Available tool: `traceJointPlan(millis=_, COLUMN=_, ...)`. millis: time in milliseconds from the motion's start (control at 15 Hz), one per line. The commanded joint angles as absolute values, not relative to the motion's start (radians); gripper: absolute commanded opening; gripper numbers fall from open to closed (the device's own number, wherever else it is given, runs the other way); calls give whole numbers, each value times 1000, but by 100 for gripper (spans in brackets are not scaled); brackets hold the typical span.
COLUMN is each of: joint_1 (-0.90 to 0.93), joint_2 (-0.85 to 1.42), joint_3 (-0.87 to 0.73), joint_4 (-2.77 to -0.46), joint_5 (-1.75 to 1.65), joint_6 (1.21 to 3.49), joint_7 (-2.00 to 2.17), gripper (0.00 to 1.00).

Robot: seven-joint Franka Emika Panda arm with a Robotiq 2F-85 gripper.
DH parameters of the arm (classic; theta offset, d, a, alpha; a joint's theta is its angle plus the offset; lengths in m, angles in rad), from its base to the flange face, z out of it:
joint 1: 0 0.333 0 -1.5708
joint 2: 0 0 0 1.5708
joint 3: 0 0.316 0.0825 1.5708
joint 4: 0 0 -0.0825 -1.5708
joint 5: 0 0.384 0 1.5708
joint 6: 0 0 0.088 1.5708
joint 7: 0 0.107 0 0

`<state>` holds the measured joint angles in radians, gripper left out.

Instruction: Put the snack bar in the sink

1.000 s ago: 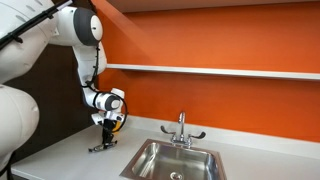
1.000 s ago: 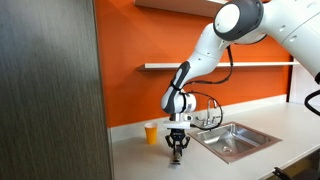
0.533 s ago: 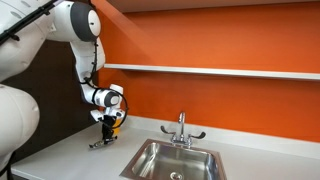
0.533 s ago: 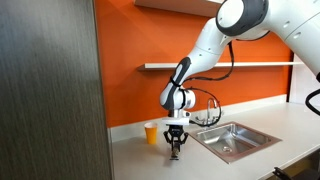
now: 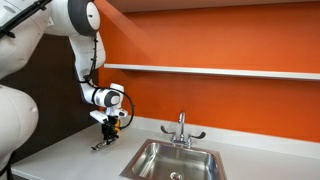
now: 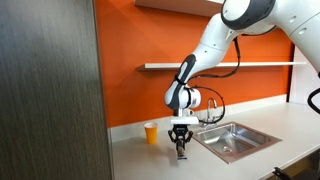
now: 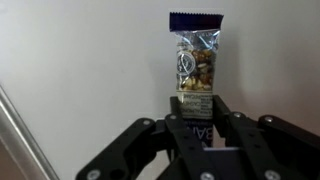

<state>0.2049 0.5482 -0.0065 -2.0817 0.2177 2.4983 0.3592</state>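
My gripper (image 5: 104,138) (image 6: 181,147) points down over the white counter, left of the sink, and is shut on the snack bar. In the wrist view the snack bar (image 7: 196,62) sticks out from between the fingers (image 7: 197,108); it has a clear wrapper showing nuts and a dark blue sealed end. In both exterior views the snack bar (image 5: 100,146) (image 6: 182,154) hangs just above the counter. The steel sink (image 5: 147,163) (image 6: 236,141) has a chrome faucet (image 5: 181,128) with two lever handles.
A small orange-yellow cup (image 6: 151,132) stands on the counter by the orange wall, behind the gripper; it also shows just behind the gripper (image 5: 122,125). A white shelf (image 5: 220,71) runs along the wall above. A dark tall cabinet (image 6: 50,90) stands beside the counter.
My gripper has risen a little with the snack bar in it, and the bar has come slightly up off the counter.
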Motion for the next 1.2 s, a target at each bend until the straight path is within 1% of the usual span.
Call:
traceJointPlan(millis=0, joint_1=166, joint_2=477, joint_3=8, joint_4=-2166, joint_5=180, joint_6=2528, joint_7=283, gripper=10)
traceJointPlan(millis=1133, joint_1=30, joint_2=321, joint_3=-10, joint_4=-2473, joint_5=191, joint_6=2776, joint_7=180, gripper=10)
